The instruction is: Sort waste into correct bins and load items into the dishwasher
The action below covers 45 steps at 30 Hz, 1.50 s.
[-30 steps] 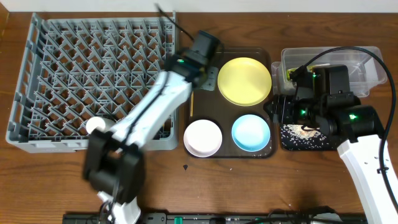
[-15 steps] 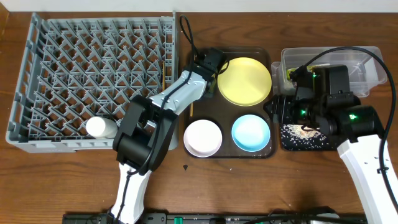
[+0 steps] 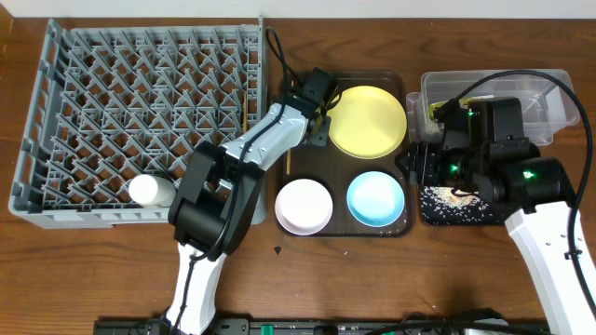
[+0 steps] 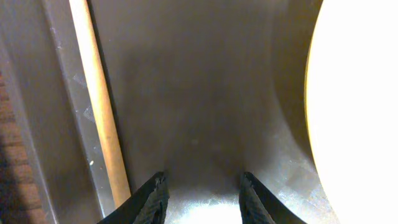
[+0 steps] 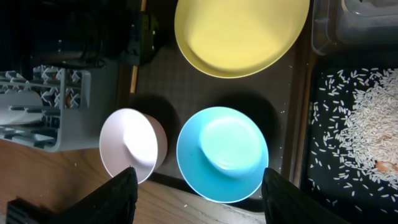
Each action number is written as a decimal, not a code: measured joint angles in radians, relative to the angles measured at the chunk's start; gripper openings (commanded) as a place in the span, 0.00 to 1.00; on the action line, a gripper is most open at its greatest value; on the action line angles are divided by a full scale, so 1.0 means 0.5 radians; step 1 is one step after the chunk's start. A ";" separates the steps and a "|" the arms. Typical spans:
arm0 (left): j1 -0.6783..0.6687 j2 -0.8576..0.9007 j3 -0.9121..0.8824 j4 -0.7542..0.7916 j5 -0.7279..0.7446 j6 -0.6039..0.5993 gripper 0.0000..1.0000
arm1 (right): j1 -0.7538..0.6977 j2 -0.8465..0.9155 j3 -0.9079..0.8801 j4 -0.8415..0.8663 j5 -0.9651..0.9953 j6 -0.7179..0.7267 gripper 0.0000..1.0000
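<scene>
My left gripper (image 3: 316,132) (image 4: 202,198) is open with nothing between its fingers, low over the brown serving tray's bare floor. A wooden chopstick (image 4: 99,106) (image 3: 287,156) lies just left of it and the yellow plate (image 4: 354,93) (image 3: 366,121) sits just right. My right gripper (image 5: 199,193) (image 3: 416,164) hangs open and empty, high above the black rice tray's left edge, facing the blue bowl (image 5: 222,152) (image 3: 376,199) and cream bowl (image 5: 132,144) (image 3: 304,206). The grey dish rack (image 3: 56,112) holds a white cup (image 3: 149,190) and a second chopstick (image 3: 248,102).
The brown serving tray (image 3: 396,82) lies between the rack and the bins. At the right, a black tray (image 3: 430,216) (image 5: 323,124) carries scattered rice, and behind it is a clear tub (image 3: 545,93) with something yellow-green (image 3: 430,110) at its left end.
My left arm moved down over the tray, shifting slightly sideways. The right arm has stayed put.
</scene>
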 measured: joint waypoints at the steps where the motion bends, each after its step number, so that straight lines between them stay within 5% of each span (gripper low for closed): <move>1: -0.001 0.002 0.009 -0.026 -0.007 -0.001 0.38 | 0.000 0.000 0.000 -0.003 0.000 0.000 0.62; 19: 0.103 -0.002 0.005 -0.051 -0.175 -0.002 0.40 | 0.000 0.000 0.000 -0.006 0.000 0.000 0.61; 24: 0.107 -0.002 0.005 -0.021 0.105 -0.002 0.39 | 0.000 0.000 0.000 -0.012 0.000 0.000 0.61; 32: 0.107 -0.002 0.005 -0.013 0.272 -0.005 0.08 | 0.000 0.000 0.000 -0.012 0.000 0.001 0.59; 45: 0.107 -0.182 0.025 -0.234 0.310 -0.002 0.09 | 0.000 0.000 0.000 -0.010 0.000 0.000 0.60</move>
